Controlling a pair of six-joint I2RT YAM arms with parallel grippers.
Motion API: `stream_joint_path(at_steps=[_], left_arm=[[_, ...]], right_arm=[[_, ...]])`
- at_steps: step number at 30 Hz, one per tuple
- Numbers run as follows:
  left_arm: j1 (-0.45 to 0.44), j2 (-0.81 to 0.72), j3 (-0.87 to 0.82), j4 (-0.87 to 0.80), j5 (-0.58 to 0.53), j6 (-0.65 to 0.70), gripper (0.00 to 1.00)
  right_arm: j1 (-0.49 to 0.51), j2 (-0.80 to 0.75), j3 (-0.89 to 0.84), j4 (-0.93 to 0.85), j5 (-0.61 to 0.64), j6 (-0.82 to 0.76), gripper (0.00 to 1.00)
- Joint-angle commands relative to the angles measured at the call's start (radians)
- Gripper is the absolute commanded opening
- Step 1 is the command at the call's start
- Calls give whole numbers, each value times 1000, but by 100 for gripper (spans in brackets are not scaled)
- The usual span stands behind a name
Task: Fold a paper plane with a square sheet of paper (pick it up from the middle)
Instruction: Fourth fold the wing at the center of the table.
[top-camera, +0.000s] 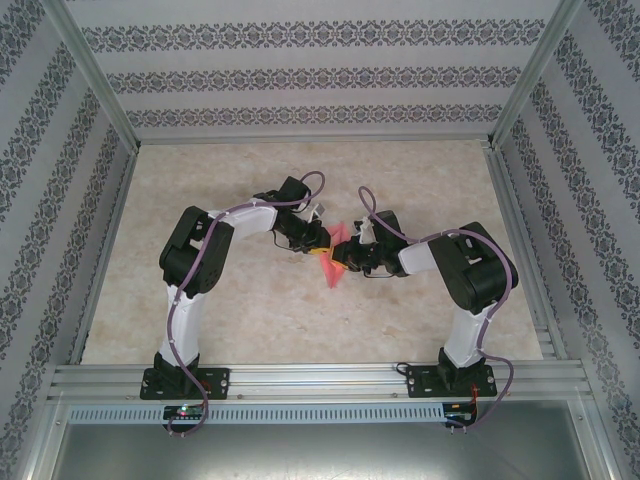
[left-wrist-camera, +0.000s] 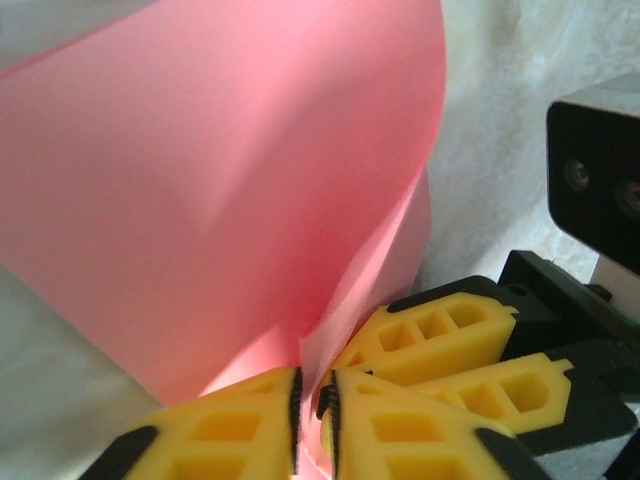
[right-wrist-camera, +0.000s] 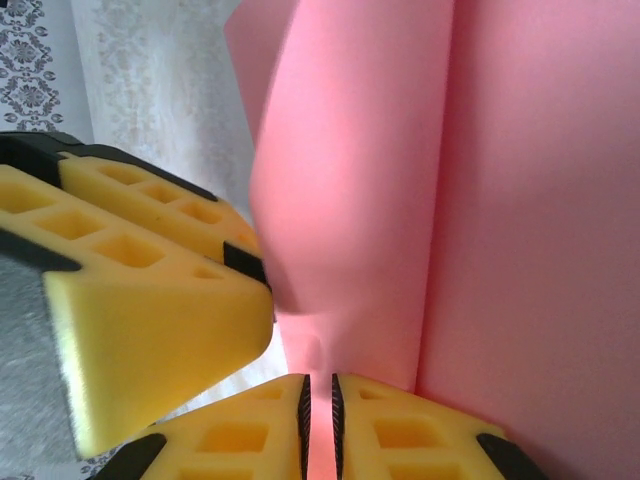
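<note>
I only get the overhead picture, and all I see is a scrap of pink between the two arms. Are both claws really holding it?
Observer: Yes. In its own wrist camera, the left gripper has its yellow fingers pinched on the edge of the pink sheet.
Operator: And the other claw?
Observer: The right gripper is pinched shut on the sheet too, with paper running between its fingers.
Operator: Is the paper lying flat?
Observer: No. Close up, it bows away from the fingers in a broad, smooth curve.
</note>
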Motion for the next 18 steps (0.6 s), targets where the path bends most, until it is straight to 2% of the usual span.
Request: stream_joint_path(at_steps=[1,9,12,18], left_arm=[[-12,14,32,9,18,7,14],[-11,2,25,-20,4,34,1],[-11,-7,20,-35,-12,46,0],[-11,-8,5,-40,-29,59,0]], right_arm=[[-5,-28,-14,-14,-13,-29,17],[-5,-38,-14,-31,-9,-38,17],[-4,-59,-10,-66,2,-57,17],[23,-138,28,-256,67,-171,21]])
